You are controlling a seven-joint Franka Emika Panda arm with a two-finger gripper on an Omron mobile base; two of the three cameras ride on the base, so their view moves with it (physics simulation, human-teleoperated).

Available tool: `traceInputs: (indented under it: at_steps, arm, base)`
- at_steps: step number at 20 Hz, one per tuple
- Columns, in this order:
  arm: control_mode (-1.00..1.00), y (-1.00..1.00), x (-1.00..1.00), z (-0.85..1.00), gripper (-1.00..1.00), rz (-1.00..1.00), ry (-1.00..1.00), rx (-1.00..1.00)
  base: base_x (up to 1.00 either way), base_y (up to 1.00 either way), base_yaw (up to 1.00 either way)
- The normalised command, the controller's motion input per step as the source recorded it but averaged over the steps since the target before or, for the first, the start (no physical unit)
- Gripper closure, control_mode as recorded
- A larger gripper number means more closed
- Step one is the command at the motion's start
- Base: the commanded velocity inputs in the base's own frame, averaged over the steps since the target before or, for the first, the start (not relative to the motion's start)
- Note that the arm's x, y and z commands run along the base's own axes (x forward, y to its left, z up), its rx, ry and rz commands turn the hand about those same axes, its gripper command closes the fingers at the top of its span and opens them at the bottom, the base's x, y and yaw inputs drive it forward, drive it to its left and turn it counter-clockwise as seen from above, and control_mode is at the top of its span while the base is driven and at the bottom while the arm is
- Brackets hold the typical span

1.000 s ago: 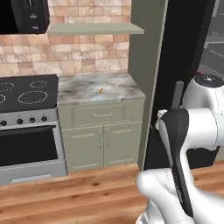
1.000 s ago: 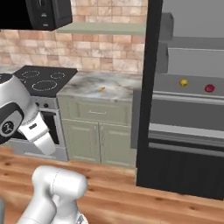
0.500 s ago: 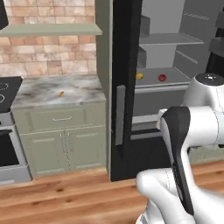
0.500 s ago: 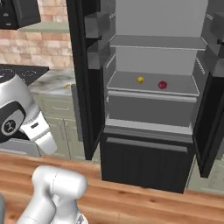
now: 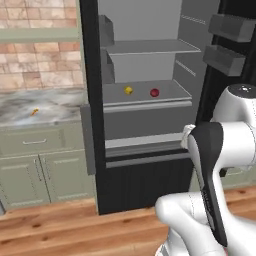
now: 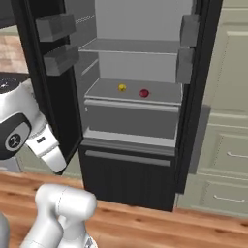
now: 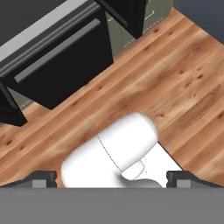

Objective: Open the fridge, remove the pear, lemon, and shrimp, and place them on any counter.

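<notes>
The black fridge (image 5: 90,60) stands open straight ahead, both doors swung out, its grey inside showing. On its middle shelf lie the yellow lemon (image 5: 128,90) and, just right of it, the dark-red pear (image 5: 154,92); the right base view has the lemon (image 6: 122,87) and the pear (image 6: 144,93) side by side too. A tiny orange shrimp (image 5: 34,112) lies on the marble counter (image 5: 60,102) left of the fridge. My gripper (image 7: 111,179) hangs low, pointing down at the wooden floor in front of the fridge's bottom drawer (image 7: 57,57). Its fingertips (image 7: 43,177) stand wide apart, open, holding nothing.
Pale green cabinets (image 5: 35,165) sit under the counter, and more pale cabinets (image 6: 227,145) flank the fridge's right side. The open doors carry grey bins (image 6: 55,26) that jut toward me on both sides. Wooden floor (image 7: 175,78) stretches before the fridge.
The whole picture has slid sideways as the base drove right: stove and counter left the middle, and the open fridge now faces me. The fruits and the shrimp have stayed put.
</notes>
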Motion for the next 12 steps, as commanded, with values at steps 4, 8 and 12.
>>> traceInputs:
  at_steps: [4,8,12]
  arm:
    - [1.00,0.00,0.00,0.00,-1.00,0.00,0.00,0.00]
    - [1.00,0.00,0.00,0.00,-1.00,0.00,0.00,0.00]
    - [1.00,0.00,0.00,0.00,-1.00,0.00,0.00,0.00]
  base:
    - [0.57,-0.15,0.00]
    - [0.79,-0.14,0.00]
    - [1.00,-0.42,0.00]
